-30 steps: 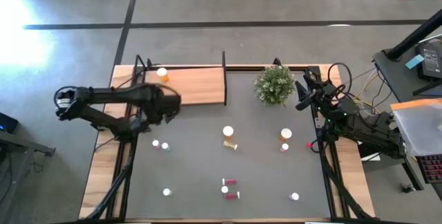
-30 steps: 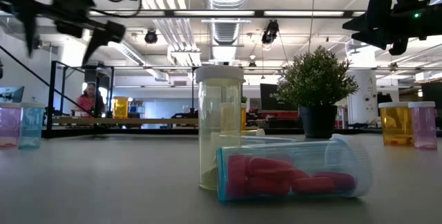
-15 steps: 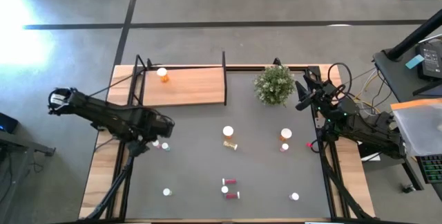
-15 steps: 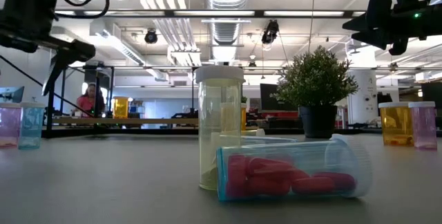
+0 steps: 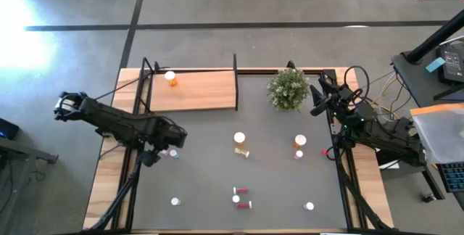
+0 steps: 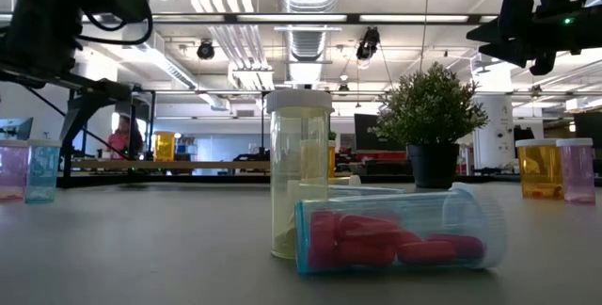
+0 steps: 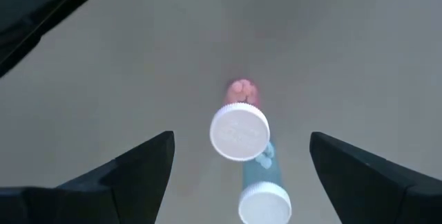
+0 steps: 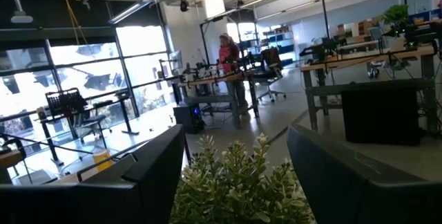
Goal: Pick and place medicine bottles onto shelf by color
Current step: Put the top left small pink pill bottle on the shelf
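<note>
My left gripper [image 7: 240,141] points down, open, above two upright white-capped medicine bottles near the table's left side: a pink one [image 7: 239,131] and a pale blue one [image 7: 262,196]. Its fingers stand either side of the pink bottle's cap, higher than it, touching nothing. In the high view this gripper [image 5: 170,138] is in front of the shelf [image 5: 199,93], a wooden board at the far left on which one orange bottle [image 5: 171,77] stands. My right gripper [image 8: 235,134] waits open at the table's right edge, facing the plant.
More bottles dot the mat: a yellow one [image 5: 240,139] upright at centre, an orange [image 5: 300,141] and a pink [image 5: 299,154] to the right, and red ones [image 5: 241,190] lying nearer the front. A potted plant [image 5: 288,88] stands on the mat just to the right of the shelf.
My left gripper has left the shelf's near edge, gone toward the table's near edge and come down over the pink and blue bottles, rolling its wrist on the way. It has stayed open. No bottle has moved.
</note>
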